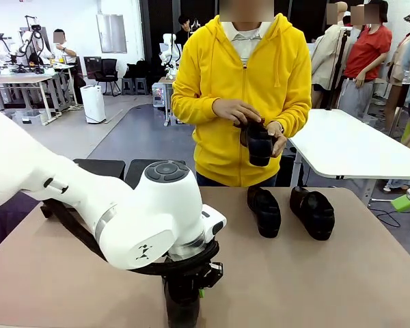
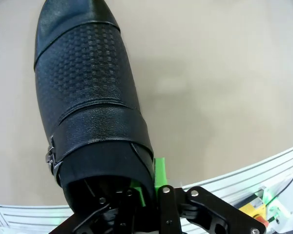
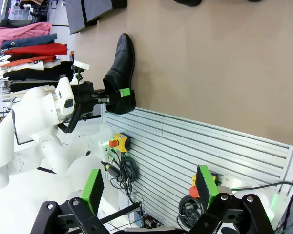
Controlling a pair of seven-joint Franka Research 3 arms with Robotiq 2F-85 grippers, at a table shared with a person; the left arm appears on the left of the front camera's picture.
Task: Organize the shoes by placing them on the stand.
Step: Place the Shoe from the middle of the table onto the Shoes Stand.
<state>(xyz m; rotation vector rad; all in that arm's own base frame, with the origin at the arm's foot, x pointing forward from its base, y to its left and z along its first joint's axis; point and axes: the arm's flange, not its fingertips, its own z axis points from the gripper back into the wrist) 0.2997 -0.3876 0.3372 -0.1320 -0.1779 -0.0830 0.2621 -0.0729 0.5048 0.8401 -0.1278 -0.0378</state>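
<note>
One black shoe lies on the brown table near its front edge, toe pointing away. My left gripper is shut on its heel rim, a green pad pressed on the outside. The front view shows that gripper low down under the white arm. From the right wrist view the same shoe shows side-on. Two more shoes stand side by side at the far right. A person in a yellow hoodie holds another shoe in both hands. The black stand sits at the far left. My right gripper is open, off the table's right.
My left arm covers much of the table's far left. The brown table is bare at its near right. A ribbed metal base with red stop buttons runs along the robot's side. A white table stands behind the person.
</note>
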